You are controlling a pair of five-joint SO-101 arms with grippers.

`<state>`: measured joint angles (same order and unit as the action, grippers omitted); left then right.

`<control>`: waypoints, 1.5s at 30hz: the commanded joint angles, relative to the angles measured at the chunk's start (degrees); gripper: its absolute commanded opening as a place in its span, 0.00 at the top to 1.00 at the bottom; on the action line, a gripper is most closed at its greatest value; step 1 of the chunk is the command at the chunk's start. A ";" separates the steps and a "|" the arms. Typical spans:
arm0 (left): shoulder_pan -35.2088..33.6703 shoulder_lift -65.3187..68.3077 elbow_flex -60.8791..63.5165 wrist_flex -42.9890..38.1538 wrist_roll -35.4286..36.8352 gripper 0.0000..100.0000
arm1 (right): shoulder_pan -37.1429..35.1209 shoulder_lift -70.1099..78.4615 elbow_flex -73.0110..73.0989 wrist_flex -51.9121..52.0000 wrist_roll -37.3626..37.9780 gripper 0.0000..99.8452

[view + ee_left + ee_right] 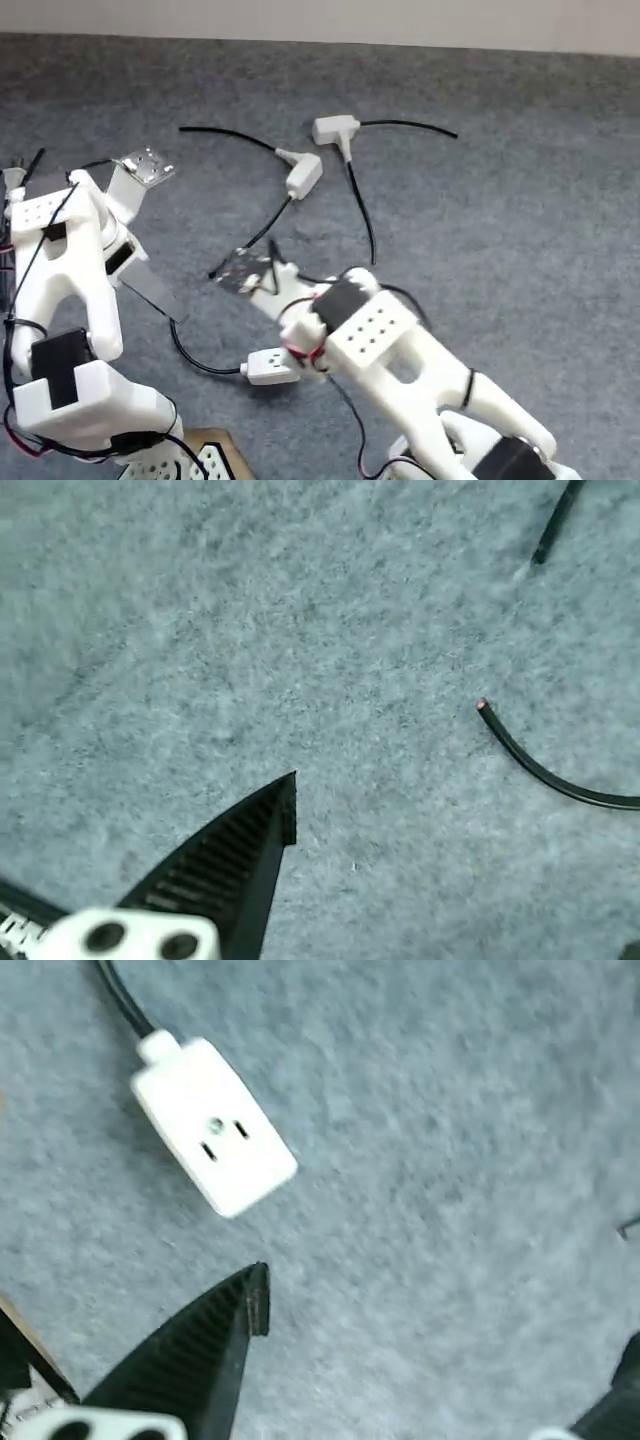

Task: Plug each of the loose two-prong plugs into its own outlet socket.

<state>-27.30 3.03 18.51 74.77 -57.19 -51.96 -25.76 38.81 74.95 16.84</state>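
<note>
Right wrist view, outlet socket [213, 1125] near gripper [440, 1350]

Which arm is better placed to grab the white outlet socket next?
Right. The outlet socket lies close by the right gripper, whose jaws stand open. The left gripper sits farther off, over bare carpet by a cable end.

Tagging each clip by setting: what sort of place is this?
Likely a robot test bench rather than a home: a grey felt-like mat, white left arm and right arm, a loose outlet socket, a cut cord.
</note>
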 commanded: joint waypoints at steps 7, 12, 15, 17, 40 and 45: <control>-3.03 -2.33 0.40 -1.76 -0.70 0.32 | -5.14 1.63 1.36 -9.63 -5.80 0.51; -4.44 -2.77 0.13 -1.67 -0.70 0.32 | -4.79 1.63 8.84 -15.78 -5.89 0.51; -5.41 -2.86 -0.22 -1.67 -0.70 0.32 | -4.44 1.63 11.74 -18.95 -7.12 0.51; -6.11 -2.86 -0.22 -1.67 -0.70 0.32 | -3.74 1.63 12.26 -20.09 -7.47 0.51; -8.22 -2.86 -0.22 -1.58 -0.79 0.32 | 0.57 20.18 6.73 -26.77 -9.49 0.51; -8.22 -2.86 -0.31 -1.58 -0.79 0.32 | 0.66 26.33 2.07 -23.16 -9.49 0.51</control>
<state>-34.95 3.03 19.12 73.63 -57.45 -51.60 -2.99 43.65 48.92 7.69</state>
